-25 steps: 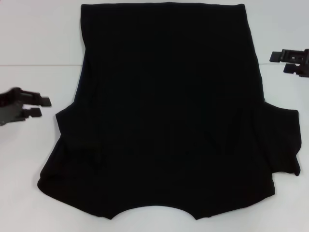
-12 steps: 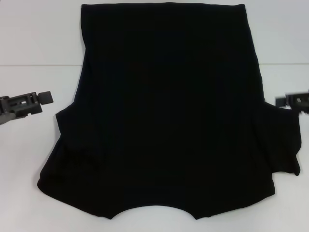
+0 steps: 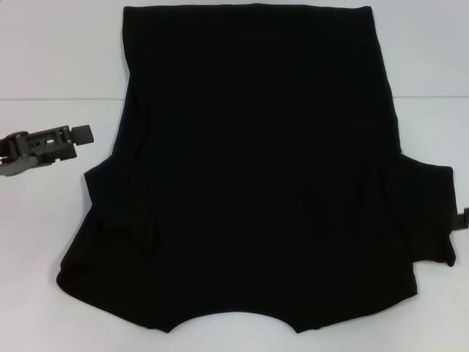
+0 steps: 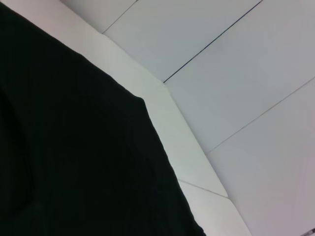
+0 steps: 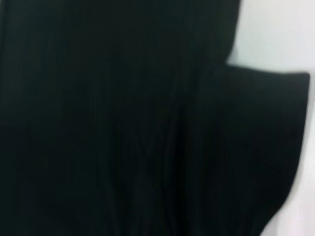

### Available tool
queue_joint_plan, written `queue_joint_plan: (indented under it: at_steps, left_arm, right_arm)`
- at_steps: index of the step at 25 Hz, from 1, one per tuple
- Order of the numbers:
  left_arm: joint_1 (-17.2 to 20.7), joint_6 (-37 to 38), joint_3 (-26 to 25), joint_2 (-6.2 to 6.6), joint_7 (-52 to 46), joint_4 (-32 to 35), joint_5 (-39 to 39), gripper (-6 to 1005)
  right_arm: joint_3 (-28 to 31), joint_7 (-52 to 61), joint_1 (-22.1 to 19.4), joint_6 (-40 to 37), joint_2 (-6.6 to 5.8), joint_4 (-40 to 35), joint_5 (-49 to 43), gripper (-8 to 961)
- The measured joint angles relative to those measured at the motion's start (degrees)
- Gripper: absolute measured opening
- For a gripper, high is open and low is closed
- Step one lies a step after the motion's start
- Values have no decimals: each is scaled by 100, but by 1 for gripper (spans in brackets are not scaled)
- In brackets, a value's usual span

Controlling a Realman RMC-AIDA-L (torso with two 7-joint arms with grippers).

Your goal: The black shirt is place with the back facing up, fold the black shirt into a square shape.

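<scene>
Lying with its collar nearest the robot, the black shirt (image 3: 256, 169) is flanked at nine o'clock by the left gripper (image 3: 82, 134) (whether its jaws are apart cannot be told), which is farther than the barely visible right gripper (image 3: 463, 220).

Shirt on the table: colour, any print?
The black shirt is plain solid black, no print; clearest in the head view.

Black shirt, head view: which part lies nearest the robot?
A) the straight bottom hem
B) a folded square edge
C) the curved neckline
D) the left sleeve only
C: on the black shirt the curved neckline cutout sits at the near edge, sleeves flaring to either side, while the straight hem lies at the far end of the white table.
</scene>
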Motion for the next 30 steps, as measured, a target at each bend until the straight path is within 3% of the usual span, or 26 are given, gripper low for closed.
queue_joint_plan:
  at_steps: [10,23,26,30]
  left_arm:
    - [-49,-157,-10,-16,0,-110,-15,891]
    - [-81,-181,-47,-32,5,-107,-22,891]
    - [-91,-181,-54,-39,3,-107,-22,891]
    - [-92,-181,-54,-48,0,-108,-22,891]
  right_arm:
    - [-50,39,18,346,172,118,-272,473]
    - [-408,260,143,917,240,558,-259,475]
    - [-425,262,169,915,249,553,-257,266]
    - [-434,254,195,911,251,548,-266,186]
